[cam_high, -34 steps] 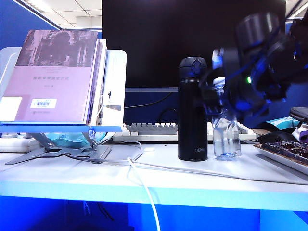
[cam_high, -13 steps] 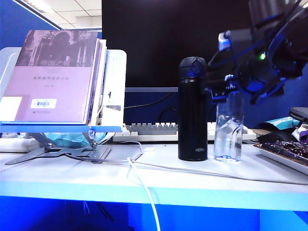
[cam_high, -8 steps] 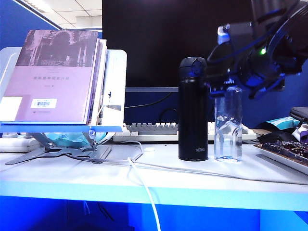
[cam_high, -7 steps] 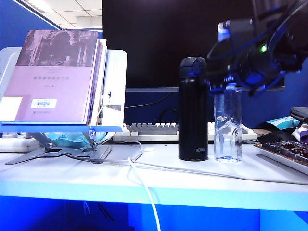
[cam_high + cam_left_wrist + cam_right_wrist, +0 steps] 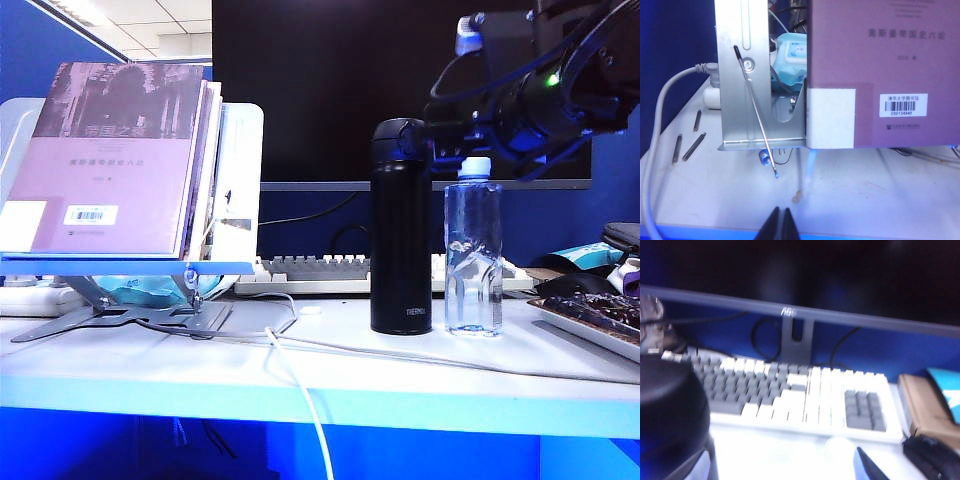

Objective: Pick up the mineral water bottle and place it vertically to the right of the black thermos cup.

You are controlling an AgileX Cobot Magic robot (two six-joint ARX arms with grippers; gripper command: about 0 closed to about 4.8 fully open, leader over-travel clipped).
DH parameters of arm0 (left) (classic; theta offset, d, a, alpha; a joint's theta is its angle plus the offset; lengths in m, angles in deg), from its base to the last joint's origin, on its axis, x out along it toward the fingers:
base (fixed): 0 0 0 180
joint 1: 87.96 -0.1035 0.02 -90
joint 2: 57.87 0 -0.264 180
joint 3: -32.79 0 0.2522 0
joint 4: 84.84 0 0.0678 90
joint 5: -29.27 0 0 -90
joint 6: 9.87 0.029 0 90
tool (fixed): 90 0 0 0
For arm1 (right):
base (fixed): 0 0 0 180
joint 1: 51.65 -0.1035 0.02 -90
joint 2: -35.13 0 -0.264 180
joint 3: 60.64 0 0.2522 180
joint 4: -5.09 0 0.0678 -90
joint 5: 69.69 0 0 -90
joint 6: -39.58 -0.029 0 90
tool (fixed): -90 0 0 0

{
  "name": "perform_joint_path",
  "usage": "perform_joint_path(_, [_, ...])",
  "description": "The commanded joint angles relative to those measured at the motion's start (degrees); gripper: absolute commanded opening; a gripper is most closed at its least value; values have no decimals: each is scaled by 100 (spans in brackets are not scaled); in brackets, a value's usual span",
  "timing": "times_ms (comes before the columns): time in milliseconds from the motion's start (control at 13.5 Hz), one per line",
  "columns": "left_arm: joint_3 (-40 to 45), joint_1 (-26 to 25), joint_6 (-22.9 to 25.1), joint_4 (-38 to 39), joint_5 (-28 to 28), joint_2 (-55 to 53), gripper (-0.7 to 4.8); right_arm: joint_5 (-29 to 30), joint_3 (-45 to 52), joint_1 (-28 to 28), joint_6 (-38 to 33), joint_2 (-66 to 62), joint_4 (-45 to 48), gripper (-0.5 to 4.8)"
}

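Mineral water bottle [image 5: 473, 247] stands upright on the white desk [image 5: 400, 365], just beside the black thermos cup [image 5: 400, 228] on its right in the exterior view, a narrow gap between them; white cap on, a bit shorter than the cup. Nothing grips it. Right gripper [image 5: 470, 128] hangs above the bottle's cap, clear of it, jaws spread wide and empty (released). Right wrist view is blurred: thermos lid [image 5: 670, 410] close in, two dark fingertips [image 5: 867, 466] at the frame edge, keyboard [image 5: 790, 397] and monitor [image 5: 800, 285] behind the cup. Left gripper [image 5: 777, 227] sits well left of the thermos cup, in front of the book stand [image 5: 760, 80] holding a purple book [image 5: 880, 70]; its fingertips pressed together, holding nothing. White cable [image 5: 300, 385] runs across the desk in front of the cup.
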Motion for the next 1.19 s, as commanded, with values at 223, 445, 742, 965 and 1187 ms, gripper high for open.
perform_joint_path(223, [-4, -2, 24, 70, -28, 17, -4, 17, -26, -7, 295, 525, 243, 383])
perform_joint_path(445, [-4, -4, 24, 70, -28, 17, -4, -4, -26, -7, 417, 1473, 162, 381])
perform_joint_path(742, [-4, -2, 24, 70, -28, 17, -4, -24, -24, -7, 540, 2817, -282, 91])
perform_joint_path(965, [-4, -2, 24, 70, -28, 17, -4, -24, -26, -7, 1158, 4352, -901, -5])
perform_joint_path(1187, [-4, -2, 24, 70, -28, 17, -4, -221, -31, -7, 1556, 5589, -1902, -5])
